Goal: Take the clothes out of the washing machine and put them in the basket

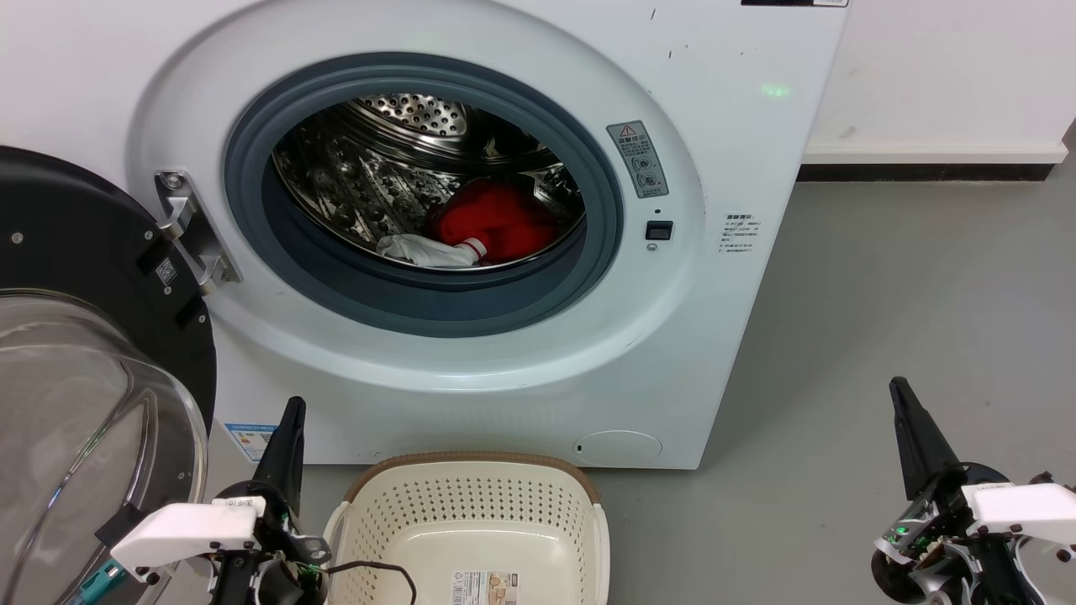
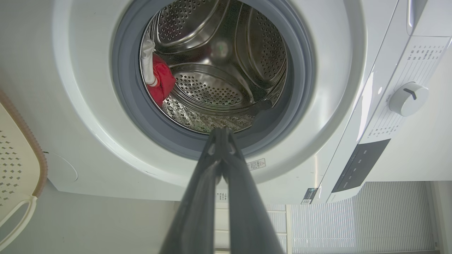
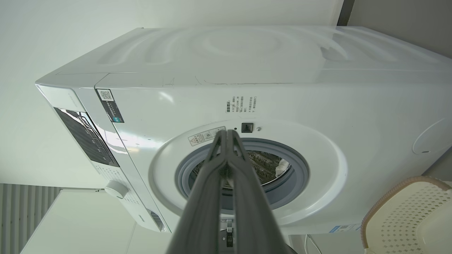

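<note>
The clothes (image 1: 500,220) are seen lying low in the drum (image 1: 370,176) of the washing machine (image 1: 723,126): a bunched red garment with a striped cuff, and a white cloth piece (image 1: 424,250) touching it on the side toward the door. Both are held behind the raised grey seal (image 1: 420,313) of the porthole. The door (image 1: 76,244) is swung fully open at the left. The basket (image 1: 479,459) is set on the floor (image 1: 883,294) just in front of the machine, below the porthole, and no garment is seen in it, so the task is judged to be at its start.

The left tool (image 1: 294,407) is held low beside the basket with its fingers pressed together and nothing between them; the right tool (image 1: 899,388) is held well off to the right over bare floor, likewise pressed together and empty.

Several failures are to be expected from here. A thin fold alone could be pinched, so that the red garment slips free while being lifted over the seal's lip. The white piece could be left behind or dragged out and dropped on the floor short of the basket. The open door could be struck by the left arm, given how near it stands
</note>
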You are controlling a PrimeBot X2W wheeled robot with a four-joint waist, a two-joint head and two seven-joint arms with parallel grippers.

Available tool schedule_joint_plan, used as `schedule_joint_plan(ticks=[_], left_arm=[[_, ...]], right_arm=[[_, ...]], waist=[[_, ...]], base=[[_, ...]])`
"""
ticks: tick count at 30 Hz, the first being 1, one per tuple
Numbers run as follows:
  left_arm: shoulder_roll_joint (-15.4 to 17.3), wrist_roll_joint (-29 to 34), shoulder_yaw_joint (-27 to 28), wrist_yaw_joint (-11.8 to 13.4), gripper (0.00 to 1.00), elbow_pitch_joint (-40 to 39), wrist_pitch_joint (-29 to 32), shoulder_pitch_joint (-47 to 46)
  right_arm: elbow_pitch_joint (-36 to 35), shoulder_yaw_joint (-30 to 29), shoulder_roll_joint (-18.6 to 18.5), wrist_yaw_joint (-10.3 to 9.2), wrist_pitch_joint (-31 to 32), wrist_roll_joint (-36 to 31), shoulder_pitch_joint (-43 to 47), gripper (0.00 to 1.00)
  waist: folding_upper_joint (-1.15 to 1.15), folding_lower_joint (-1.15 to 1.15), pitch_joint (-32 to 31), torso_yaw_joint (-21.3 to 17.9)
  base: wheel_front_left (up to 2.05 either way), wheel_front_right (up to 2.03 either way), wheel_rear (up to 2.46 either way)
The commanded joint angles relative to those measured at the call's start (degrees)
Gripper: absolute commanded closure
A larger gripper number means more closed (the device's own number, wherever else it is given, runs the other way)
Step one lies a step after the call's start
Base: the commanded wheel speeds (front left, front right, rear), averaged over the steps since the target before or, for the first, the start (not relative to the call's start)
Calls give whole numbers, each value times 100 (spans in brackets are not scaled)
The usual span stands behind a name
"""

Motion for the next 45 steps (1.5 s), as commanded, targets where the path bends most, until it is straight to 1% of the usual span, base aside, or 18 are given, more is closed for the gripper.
schedule_joint_plan(ticks=[1,28,29,39,42,45], left_arm=[[-8,-12,11,-26,100,-14,9,-33],[-8,-12,11,-26,100,-14,9,-33],[-1,2,-5,1,0,17,-2,8],[1,201,-235,-1,0,-14,-288,-64],[3,387,-257,-1,0,-51,-372,-89],[11,719,-290,-2,0,-100,-450,-111]], right_arm=[[6,4,17,-2,1,-29,-76,100],[6,4,18,-2,0,-29,-76,100],[13,1,0,1,-3,1,11,0],[-156,96,1,0,-289,-256,119,0],[-214,107,1,0,-371,-446,144,0],[-274,120,2,0,-450,-726,163,0]], waist=[[0,0,0,0],[0,0,0,0],[0,0,0,0],[0,0,2,-3],[0,0,1,-2],[0,0,-1,0]], base=[[0,0,0],[0,0,0],[0,0,0],[0,0,0],[0,0,0],[0,0,0]])
